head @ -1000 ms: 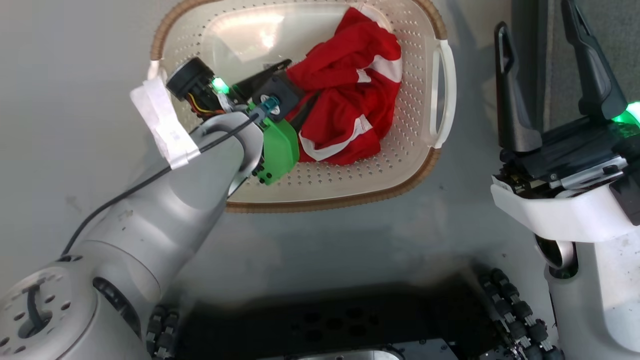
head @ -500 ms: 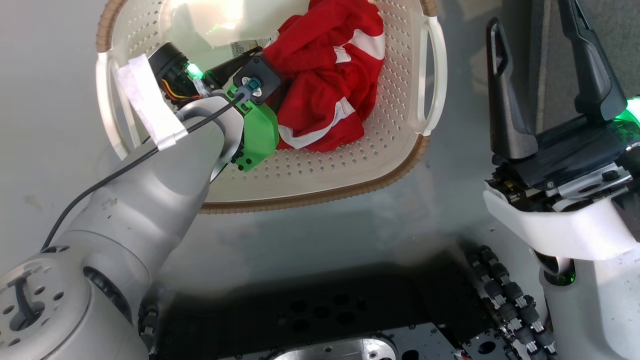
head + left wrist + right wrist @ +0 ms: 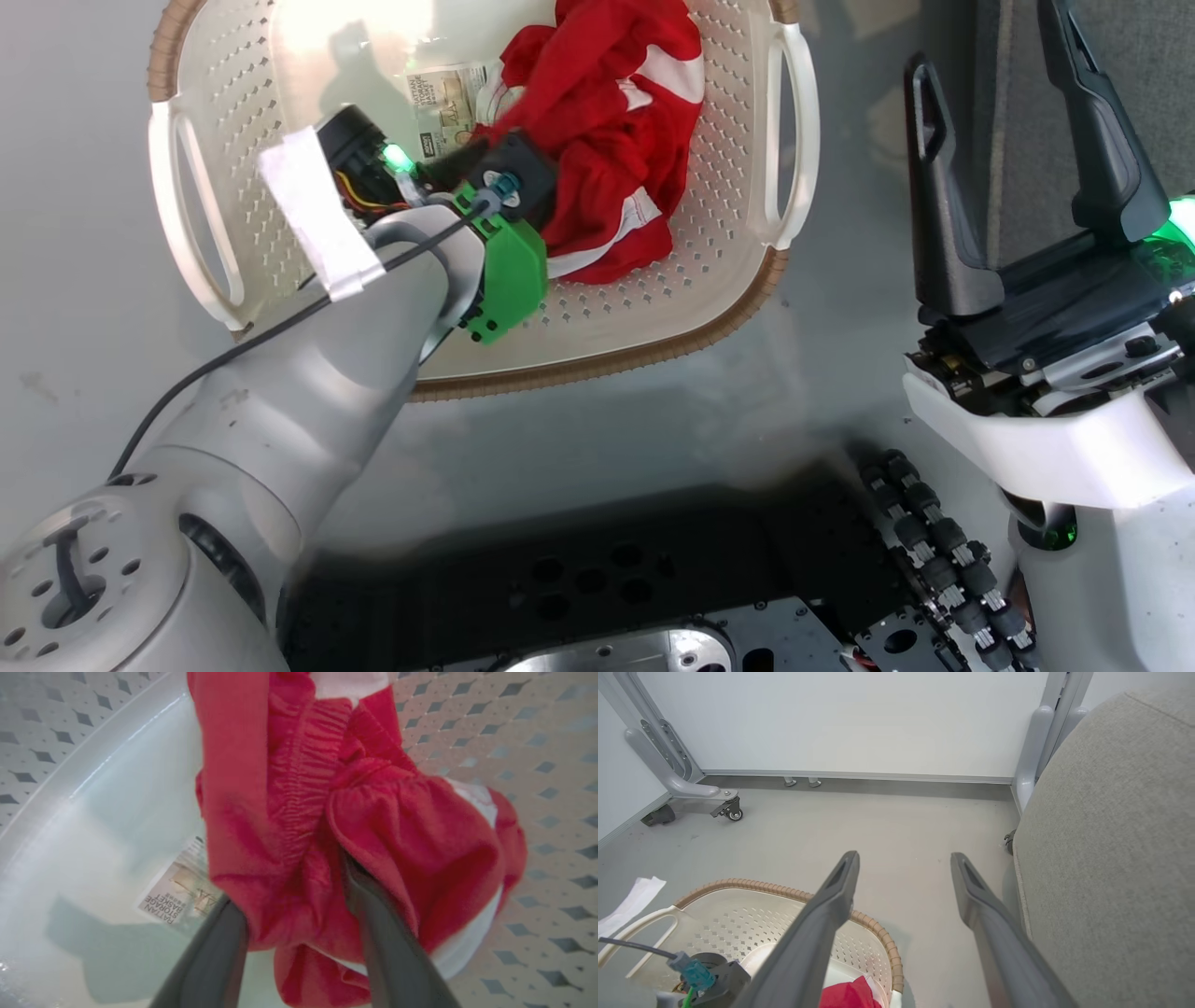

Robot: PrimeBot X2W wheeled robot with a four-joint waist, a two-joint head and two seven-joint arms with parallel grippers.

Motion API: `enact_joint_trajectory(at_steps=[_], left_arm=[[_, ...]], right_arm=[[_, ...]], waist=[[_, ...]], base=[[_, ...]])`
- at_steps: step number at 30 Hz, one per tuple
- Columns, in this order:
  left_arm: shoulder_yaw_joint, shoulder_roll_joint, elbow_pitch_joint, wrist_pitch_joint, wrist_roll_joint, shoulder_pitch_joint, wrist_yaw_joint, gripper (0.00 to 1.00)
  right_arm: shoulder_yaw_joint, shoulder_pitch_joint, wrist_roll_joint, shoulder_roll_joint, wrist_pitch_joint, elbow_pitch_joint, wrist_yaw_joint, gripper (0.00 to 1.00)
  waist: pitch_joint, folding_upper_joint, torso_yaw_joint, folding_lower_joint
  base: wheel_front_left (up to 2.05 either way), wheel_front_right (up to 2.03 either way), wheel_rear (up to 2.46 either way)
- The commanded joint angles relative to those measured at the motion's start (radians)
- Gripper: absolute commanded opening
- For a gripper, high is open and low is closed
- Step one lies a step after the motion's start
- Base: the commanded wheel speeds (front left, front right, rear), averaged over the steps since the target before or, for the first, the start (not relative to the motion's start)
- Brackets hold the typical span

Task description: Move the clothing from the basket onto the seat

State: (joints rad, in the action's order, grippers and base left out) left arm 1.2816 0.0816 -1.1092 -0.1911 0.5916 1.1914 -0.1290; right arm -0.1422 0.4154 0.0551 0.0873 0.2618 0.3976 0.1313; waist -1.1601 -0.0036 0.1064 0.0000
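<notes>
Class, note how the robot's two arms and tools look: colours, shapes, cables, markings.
Left arm: rounded silver-grey shell, black cable along it, a strip of white tape, a green plastic bracket and teal plug at the wrist. Right arm: white shell, black mount, green light. Left tool and right tool: two long, dark, tapering fingers each.
</notes>
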Motion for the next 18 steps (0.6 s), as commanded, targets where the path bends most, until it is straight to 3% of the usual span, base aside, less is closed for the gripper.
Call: enact_joint_trajectory(at_steps=[1, 12, 18], left_arm=[[0.000, -0.001, 0.006, -0.005, -0.019, -0.016, -0.003, 0.00], [-0.001, -0.020, 0.023, -0.069, 0.042, -0.015, -0.003, 0.00], [-0.045, -0.025, 0.113, -0.074, 0.011, -0.087, 0.001, 0.00]], right_arm=[[0.003, -0.012, 0.005, 0.004, 0.005, 0.005, -0.001, 1.00], [0.021, 0.047, 0.011, 0.007, 0.005, 0.025, -0.001, 1.00], [0.029, 0.046, 0.015, 0.008, 0.005, -0.003, -0.001, 1.00]], waist=[[0.000, 0.0036, 0.001, 0.0000], [0.016, 0.0036, -0.055, 0.0000], [0.135, 0.0036, -0.100, 0.0000]], base=[[0.00, 0.00, 0.00], [0.00, 0.00, 0.00], [0.00, 0.00, 0.00]])
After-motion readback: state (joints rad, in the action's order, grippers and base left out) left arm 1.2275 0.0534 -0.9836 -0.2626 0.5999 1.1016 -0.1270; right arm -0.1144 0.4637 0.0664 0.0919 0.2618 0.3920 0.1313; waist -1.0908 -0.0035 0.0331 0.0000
